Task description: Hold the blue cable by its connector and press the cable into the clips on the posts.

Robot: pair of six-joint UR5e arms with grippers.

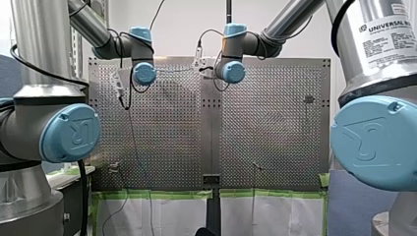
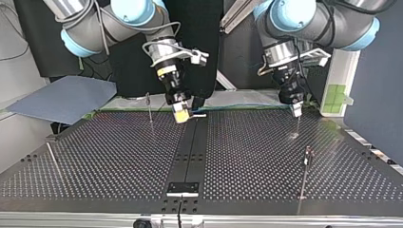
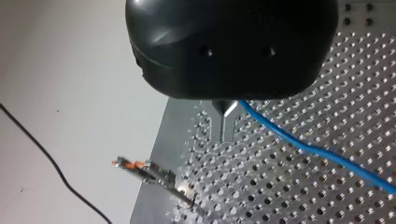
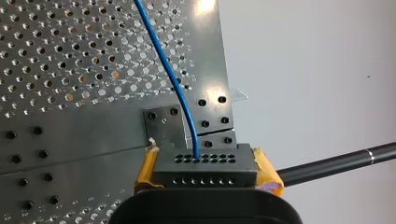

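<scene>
Connector [image 4: 205, 171] of blue cable [image 4: 168, 70] clamped btwn yellow pads [image 4: 266, 173] of R end effector [image 4: 205, 168]. Cable runs over table [image 2: 266, 152], along top view's far edge, to L end effector [image 3: 226, 111], which is pinched tight on it.

Perforated counter [image 2: 266, 156] with a black centre strip [image 2: 192, 142]. Green tape [image 1: 162, 194] lines one edge. A grey-blue sheet [image 2: 62, 97] lies beside it, at the top view's left.
</scene>
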